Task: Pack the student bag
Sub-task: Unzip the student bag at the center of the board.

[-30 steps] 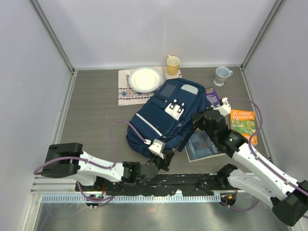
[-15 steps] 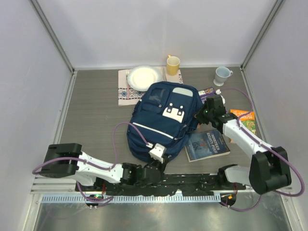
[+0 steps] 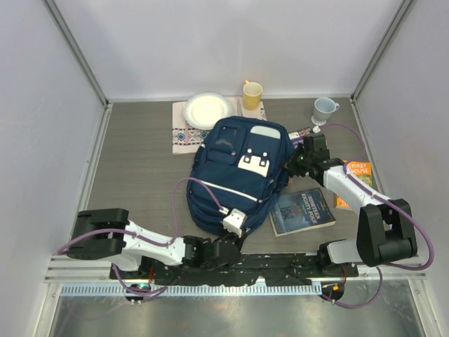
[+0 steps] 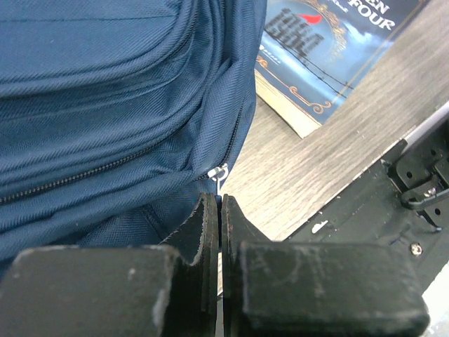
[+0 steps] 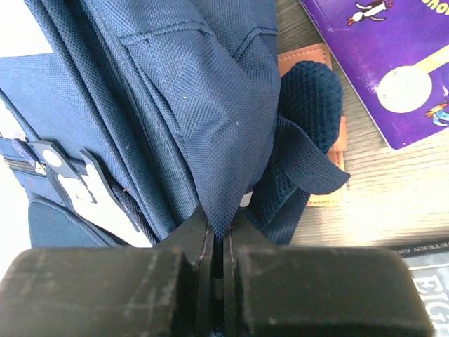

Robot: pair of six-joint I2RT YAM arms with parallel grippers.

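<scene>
At the centre of the counter [image 3: 140, 161]: student bag [image 3: 235, 175] lies flat, front pockets up.
Left tool [image 4: 219, 203]: jaws pressed together on the zipper pull [image 4: 220, 172] at the bag's near side.
Right tool [image 5: 217, 228]: jaws clamped tight on a fold of navy fabric on the bag's side facing the right edge.
Blue book [image 3: 303, 210]: just beside the bag, toward the right edge.
</scene>
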